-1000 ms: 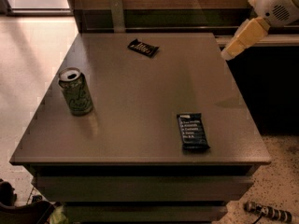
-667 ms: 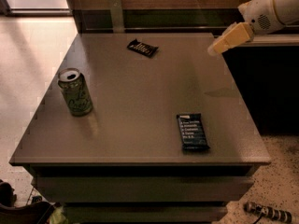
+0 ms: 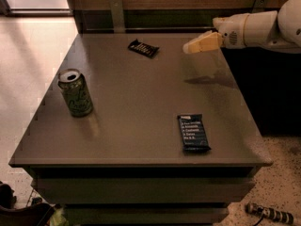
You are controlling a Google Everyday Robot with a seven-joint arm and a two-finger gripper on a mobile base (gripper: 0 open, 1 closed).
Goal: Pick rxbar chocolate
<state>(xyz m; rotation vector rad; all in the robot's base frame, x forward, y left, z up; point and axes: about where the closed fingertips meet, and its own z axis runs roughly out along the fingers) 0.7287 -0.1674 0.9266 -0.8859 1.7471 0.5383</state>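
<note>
The rxbar chocolate (image 3: 143, 48) is a small flat black-wrapped bar lying at the far middle of the grey table (image 3: 136, 126). My gripper (image 3: 194, 45) reaches in from the right on a white arm and hovers above the table's far right part, to the right of the bar and apart from it. Its pale tip points left toward the bar. It holds nothing that I can see.
A dark blue-wrapped bar with pale text lines (image 3: 193, 132) lies near the front right edge. A green can (image 3: 75, 92) stands upright at the left. A low wall runs behind the table; the floor lies left and right.
My gripper has moved left and lowered, from beyond the table's right edge to over its far right part, closer to the black bar. The objects have not moved.
</note>
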